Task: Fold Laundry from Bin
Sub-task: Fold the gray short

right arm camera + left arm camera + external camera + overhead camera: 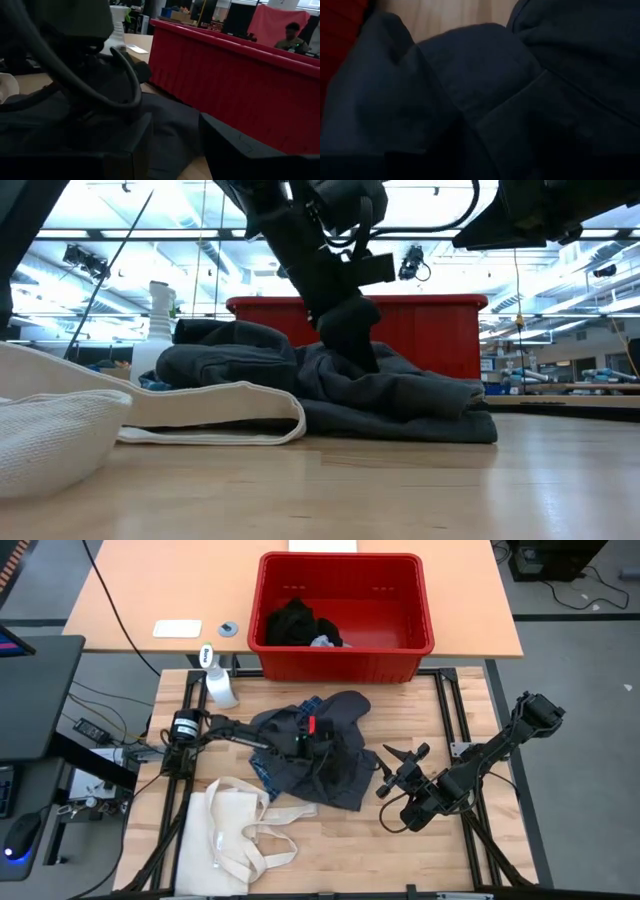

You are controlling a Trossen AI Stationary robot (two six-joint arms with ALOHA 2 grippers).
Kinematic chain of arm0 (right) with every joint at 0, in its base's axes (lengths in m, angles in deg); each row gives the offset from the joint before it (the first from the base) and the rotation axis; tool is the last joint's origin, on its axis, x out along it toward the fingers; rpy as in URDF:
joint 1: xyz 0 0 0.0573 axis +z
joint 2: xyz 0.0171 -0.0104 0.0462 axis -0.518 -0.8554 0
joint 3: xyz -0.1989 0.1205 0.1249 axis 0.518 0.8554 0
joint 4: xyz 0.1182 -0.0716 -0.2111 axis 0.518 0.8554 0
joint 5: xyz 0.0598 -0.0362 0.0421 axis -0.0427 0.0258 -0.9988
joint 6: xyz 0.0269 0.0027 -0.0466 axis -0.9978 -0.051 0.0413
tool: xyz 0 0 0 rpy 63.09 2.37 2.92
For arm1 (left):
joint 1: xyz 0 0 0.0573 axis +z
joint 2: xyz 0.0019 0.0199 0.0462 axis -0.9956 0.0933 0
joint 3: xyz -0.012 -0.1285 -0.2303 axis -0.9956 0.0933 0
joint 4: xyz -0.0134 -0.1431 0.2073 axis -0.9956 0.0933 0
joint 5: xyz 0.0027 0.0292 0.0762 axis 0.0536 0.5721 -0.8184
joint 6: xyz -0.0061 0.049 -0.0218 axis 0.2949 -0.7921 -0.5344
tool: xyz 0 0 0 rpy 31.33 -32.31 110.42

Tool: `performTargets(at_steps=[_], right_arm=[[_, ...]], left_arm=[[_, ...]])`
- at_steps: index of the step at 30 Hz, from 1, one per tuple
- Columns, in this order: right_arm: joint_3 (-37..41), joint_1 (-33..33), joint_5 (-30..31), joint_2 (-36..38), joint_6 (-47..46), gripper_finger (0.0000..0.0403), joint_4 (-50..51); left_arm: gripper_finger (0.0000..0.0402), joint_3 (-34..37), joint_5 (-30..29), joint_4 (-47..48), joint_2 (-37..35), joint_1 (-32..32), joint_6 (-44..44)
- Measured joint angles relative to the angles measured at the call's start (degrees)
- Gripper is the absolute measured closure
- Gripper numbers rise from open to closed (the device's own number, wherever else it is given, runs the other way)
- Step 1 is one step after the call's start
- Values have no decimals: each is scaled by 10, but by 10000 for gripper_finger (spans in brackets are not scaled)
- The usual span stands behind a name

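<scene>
The dark grey garment [320, 750] lies crumpled mid-frame on the bench [440, 850], its length running upper right to lower left. The left pincer [310, 740] sits directly on it, grip unclear. The right pincer [398, 772], jaws parted and empty, waits just right of its edge.

Two dark jointed arms with black cables, red marking.

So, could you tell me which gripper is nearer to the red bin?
Left. The left gripper sits on the dark garment just before the bin; the right gripper hangs farther back.
</scene>
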State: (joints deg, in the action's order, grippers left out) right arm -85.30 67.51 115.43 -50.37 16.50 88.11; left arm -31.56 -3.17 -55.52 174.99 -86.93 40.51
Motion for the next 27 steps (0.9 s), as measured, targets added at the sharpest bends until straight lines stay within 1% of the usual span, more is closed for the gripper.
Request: performTargets(at_steps=[4,7,11,12,13,15,20,23,27], right_arm=[[0,0,0,0,2,235,0],[0,0,0,0,2,235,2],[0,0,1,0,2,235,2],[0,0,2,0,2,235,1],[0,0,6,0,2,235,-2],[0,0,16,0,2,235,-8],[0,3,17,0,26,235,-27],[0,5,16,0,30,235,-30],[0,9,15,0,31,235,-35]], left_arm=[[229,0,8,-14,0,-5,-25],[287,0,9,-30,0,-18,-43],[368,1,26,-52,-9,-38,-45],[382,1,29,-55,-18,-44,-45],[387,1,30,-48,-26,-50,-45],[385,0,26,-55,-44,-65,-41],[372,0,-36,-20,-105,-107,-14],[373,-1,-63,17,-134,-128,29],[373,0,-81,118,-144,-144,98]])
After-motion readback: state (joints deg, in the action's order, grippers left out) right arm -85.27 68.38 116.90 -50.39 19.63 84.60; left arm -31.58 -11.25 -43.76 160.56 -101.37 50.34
